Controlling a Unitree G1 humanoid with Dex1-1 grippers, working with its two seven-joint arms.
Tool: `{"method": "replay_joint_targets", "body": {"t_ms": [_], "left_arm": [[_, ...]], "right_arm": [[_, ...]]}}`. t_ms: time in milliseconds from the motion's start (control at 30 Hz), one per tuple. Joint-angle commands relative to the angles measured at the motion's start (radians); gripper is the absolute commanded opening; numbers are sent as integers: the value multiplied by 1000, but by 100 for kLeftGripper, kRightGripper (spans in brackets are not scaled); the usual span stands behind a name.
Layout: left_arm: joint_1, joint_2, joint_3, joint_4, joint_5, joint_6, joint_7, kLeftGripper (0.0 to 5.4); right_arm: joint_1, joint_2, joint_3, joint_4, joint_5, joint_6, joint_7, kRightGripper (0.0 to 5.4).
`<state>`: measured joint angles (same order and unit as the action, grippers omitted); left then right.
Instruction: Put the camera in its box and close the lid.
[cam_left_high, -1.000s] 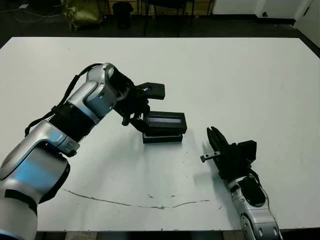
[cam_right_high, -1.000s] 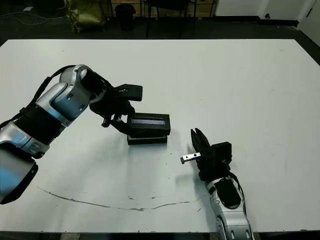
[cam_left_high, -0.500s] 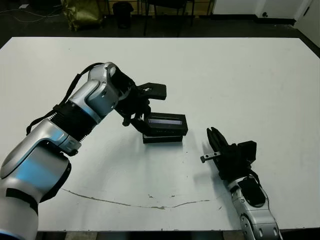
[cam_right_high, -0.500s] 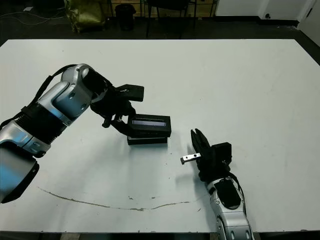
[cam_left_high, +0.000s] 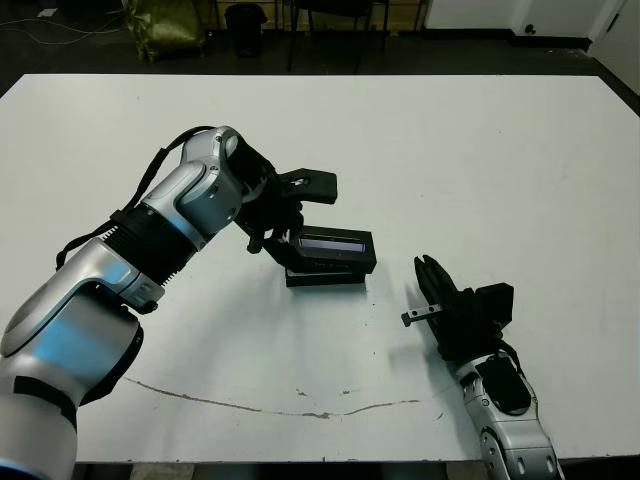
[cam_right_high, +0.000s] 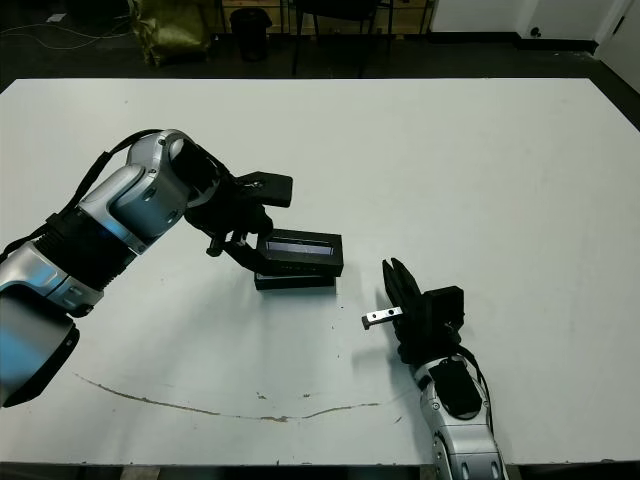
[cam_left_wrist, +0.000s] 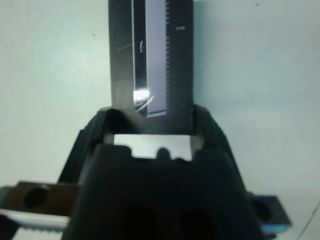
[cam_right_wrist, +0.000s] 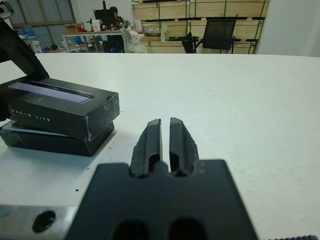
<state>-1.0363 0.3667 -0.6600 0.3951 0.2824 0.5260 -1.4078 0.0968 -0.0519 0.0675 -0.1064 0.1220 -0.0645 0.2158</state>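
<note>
The lid (cam_left_high: 333, 245), black with a silvery-blue strip, lies slightly askew on top of the black box (cam_left_high: 325, 277) in the middle of the table. My left gripper (cam_left_high: 283, 243) is shut on the lid's left end; in the left wrist view the lid (cam_left_wrist: 150, 55) runs out from between the fingers (cam_left_wrist: 100, 127). The camera is out of view. My right gripper (cam_left_high: 424, 268) rests shut on the table to the right of the box, its fingertips (cam_right_wrist: 152, 125) together and holding nothing.
A thin dark scuff line (cam_left_high: 300, 410) crosses the white table (cam_left_high: 480, 150) near its front edge. Beyond the far edge stand a yellow bag (cam_left_high: 165, 25) and chairs (cam_right_wrist: 217, 40). A person (cam_right_wrist: 114, 15) sits far back in the room.
My left arm has shifted slightly right and the lid has settled a little lower over the box. The right arm has not moved.
</note>
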Motion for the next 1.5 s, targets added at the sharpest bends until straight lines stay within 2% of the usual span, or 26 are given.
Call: {"method": "replay_joint_targets", "body": {"t_ms": [33, 333, 533, 733, 1033, 1333, 1500], "left_arm": [[5, 5, -17, -3, 16, -1, 4, 226], [10, 4, -29, -4, 23, -8, 8, 226], [10, -2, -46, 15, 28, -3, 8, 226], [9, -2, -64, 25, 35, -35, 4, 226], [14, -10, -75, 49, 39, -25, -4, 226], [16, -7, -83, 57, 45, -33, 4, 226], [20, -6, -85, 64, 44, -22, -1, 226]], "right_arm": [[18, -2, -4, 5, 1, 10, -3, 0], [13, -1, -9, 27, 11, -22, 11, 0], [17, -1, -11, 17, 9, 1, 6, 0], [17, 8, -12, 25, 2, -17, 1, 0], [16, 6, -17, 37, 15, -34, 17, 0], [25, 8, -15, 18, 14, -5, 0, 0], [21, 11, -17, 32, 36, -20, 21, 0]]}}
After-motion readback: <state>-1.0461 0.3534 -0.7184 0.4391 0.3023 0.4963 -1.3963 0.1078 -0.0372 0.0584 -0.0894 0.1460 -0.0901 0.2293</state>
